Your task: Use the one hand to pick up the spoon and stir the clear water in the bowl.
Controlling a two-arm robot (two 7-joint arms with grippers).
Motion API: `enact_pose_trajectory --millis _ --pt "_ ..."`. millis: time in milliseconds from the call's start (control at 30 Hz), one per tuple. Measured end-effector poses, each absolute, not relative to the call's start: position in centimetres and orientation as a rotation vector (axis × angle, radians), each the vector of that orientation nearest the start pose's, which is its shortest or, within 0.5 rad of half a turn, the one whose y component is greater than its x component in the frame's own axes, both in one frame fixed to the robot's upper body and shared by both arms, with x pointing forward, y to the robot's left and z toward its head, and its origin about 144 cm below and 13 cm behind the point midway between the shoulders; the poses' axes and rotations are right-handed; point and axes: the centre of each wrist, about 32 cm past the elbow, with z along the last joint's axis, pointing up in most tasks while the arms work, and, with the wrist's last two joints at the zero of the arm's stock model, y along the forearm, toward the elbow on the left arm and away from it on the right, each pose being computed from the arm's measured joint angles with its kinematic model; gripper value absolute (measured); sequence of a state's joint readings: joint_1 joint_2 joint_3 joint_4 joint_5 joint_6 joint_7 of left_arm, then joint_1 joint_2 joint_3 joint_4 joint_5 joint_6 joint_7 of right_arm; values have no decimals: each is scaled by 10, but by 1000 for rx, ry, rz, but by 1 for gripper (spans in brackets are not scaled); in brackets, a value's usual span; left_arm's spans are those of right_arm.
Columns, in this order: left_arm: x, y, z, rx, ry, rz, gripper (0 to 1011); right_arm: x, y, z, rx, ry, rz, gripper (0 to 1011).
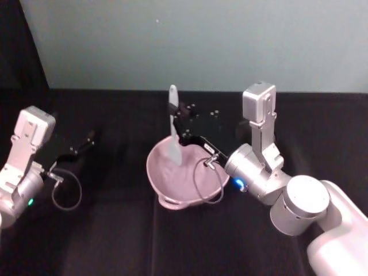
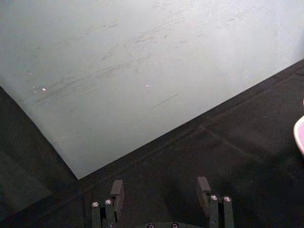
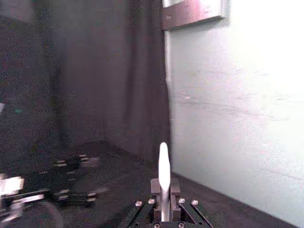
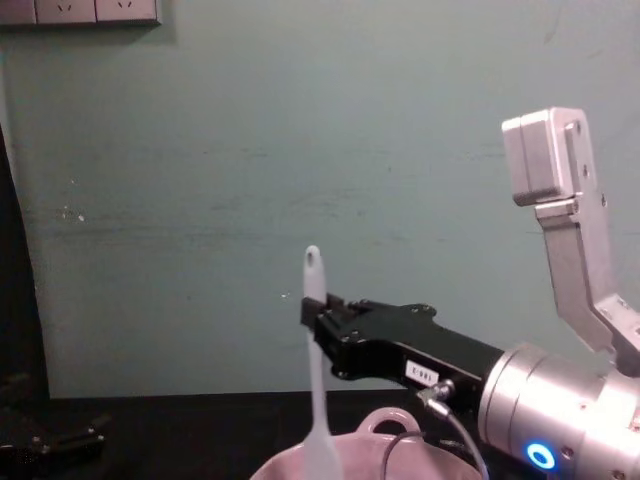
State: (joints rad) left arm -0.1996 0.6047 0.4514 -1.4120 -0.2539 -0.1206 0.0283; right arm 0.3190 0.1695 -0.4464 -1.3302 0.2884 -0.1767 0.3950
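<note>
Currently: the stirring step, judging by the spoon standing in the bowl.
Right hand (image 1: 179,123): clenched on the spoon (image 1: 173,146), flat jaws pressed to either side of the handle, high up and just under its holed tip.
Spoon: nearly upright. The tip rises above the hand and the long shaft and scoop hang below it, reaching down inside the bowl (image 1: 155,175).
Bowl: directly beneath the right hand's fingertips, resting on the black tabletop (image 1: 115,230).
Clear water: too faint to make out, so I cannot tell how deep the scoop sits.
Left hand (image 1: 87,140): released, fingers (image 2: 116,190) apart with nothing between them, well away from the right hand and idle above the tabletop.
Cable (image 1: 195,181): loops from the right wrist down over the bowl's rim.
Doing it well: probably small, slow circles from the wrist, with the scoop low and clear of the glazed wall. Such a high grip gives a long lever, so a knock could twist the spoon in the jaws or push the bowl. Watch that the cable does not drag on the rim.
</note>
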Motion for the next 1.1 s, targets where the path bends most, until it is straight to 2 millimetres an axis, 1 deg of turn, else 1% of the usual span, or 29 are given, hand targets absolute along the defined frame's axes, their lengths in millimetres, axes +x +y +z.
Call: enact_pose_trajectory --millis 100,133,200,300,433,467,567,600,667,767,867,900,967,1100 --pt "489 310 1140 305 -285 1248 1011 538 -160 1159 117 -141 -851 113" --pt "489 310 1140 304 -285 1248 1011 538 -160 1159 117 -141 -851 113" --pt "489 310 1140 305 -285 1248 1011 543 -167 1161 117 -155 -898 113" --pt "489 310 1140 305 -285 1248 1011 542 -174 1164 114 -172 -920 113" --pt "489 310 1140 304 -285 1248 1011 535 -187 1167 96 -171 -942 113" --pt "489 310 1140 304 -285 1248 1011 531 -192 1169 90 -160 -946 113" --pt "489 310 1140 305 -285 1248 1011 523 -198 1171 84 -135 -939 113" --pt "489 310 1140 305 -285 1248 1011 517 -202 1171 79 -111 -927 113" --pt "489 310 1140 304 -285 1248 1011 510 -203 1172 75 -84 -912 113" --pt "489 310 1140 304 -285 1248 1011 496 -201 1169 70 -37 -858 114" --pt "489 310 1140 305 -285 1248 1011 490 -193 1167 74 -6 -809 114" --pt "489 310 1140 304 -285 1248 1011 490 -193 1167 74 -6 -809 114" --pt "489 310 1140 305 -285 1248 1011 488 -186 1166 82 9 -774 113" --pt "489 310 1140 304 -285 1248 1011 492 -172 1165 103 4 -733 114"
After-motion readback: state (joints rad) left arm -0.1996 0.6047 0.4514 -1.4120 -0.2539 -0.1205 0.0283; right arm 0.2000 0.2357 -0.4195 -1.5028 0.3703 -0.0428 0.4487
